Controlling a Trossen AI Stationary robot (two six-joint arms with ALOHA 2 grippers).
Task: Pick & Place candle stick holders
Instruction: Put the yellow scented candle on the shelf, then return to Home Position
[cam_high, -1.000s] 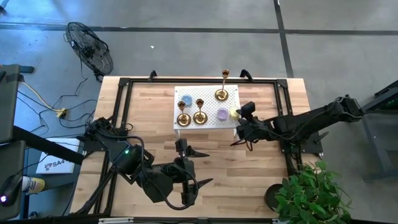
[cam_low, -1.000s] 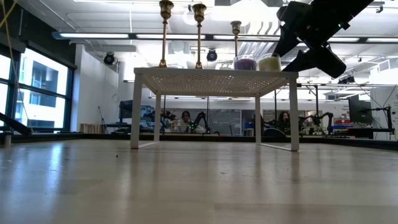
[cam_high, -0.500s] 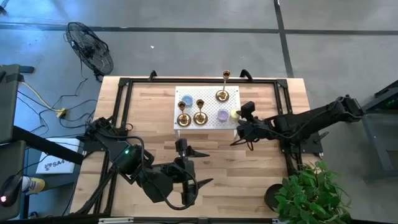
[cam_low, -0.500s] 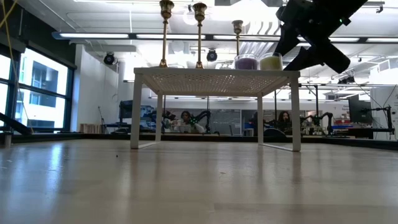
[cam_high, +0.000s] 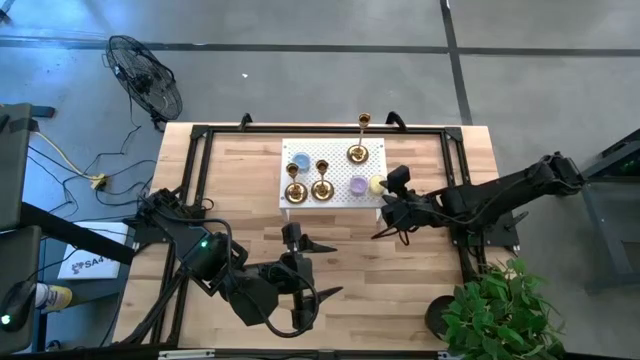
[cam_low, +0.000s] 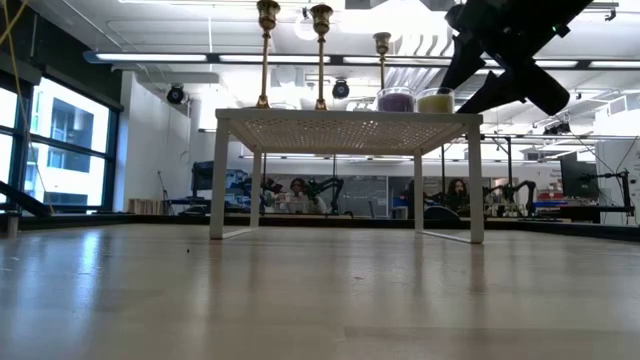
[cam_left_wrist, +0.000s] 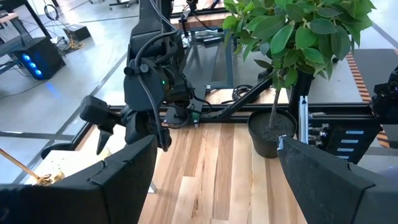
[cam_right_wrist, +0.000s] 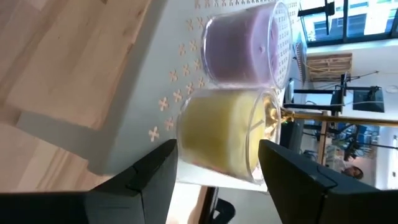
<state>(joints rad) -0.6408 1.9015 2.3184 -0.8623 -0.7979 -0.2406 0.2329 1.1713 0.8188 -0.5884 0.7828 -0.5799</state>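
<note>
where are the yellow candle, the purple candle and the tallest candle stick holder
yellow candle (cam_right_wrist: 217, 134), right wrist view, on its wax side
purple candle (cam_right_wrist: 239, 50), right wrist view, on its wax side
tallest candle stick holder (cam_high: 357, 153), high view, on its round base

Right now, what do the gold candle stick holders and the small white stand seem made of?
The gold candle stick holders look like polished brass or similar metal: they shine and reflect light. The small white perforated stand looks like painted sheet metal with cross-shaped cut-outs, though plastic is possible.

candle stick holders (cam_high: 322, 186): shiny brass-look metal; small white stand (cam_high: 335, 170): matt, perforated; table (cam_high: 420, 270): pale wood planks, smooth; yellow candle (cam_right_wrist: 221, 134) in clear glossy jar
</note>
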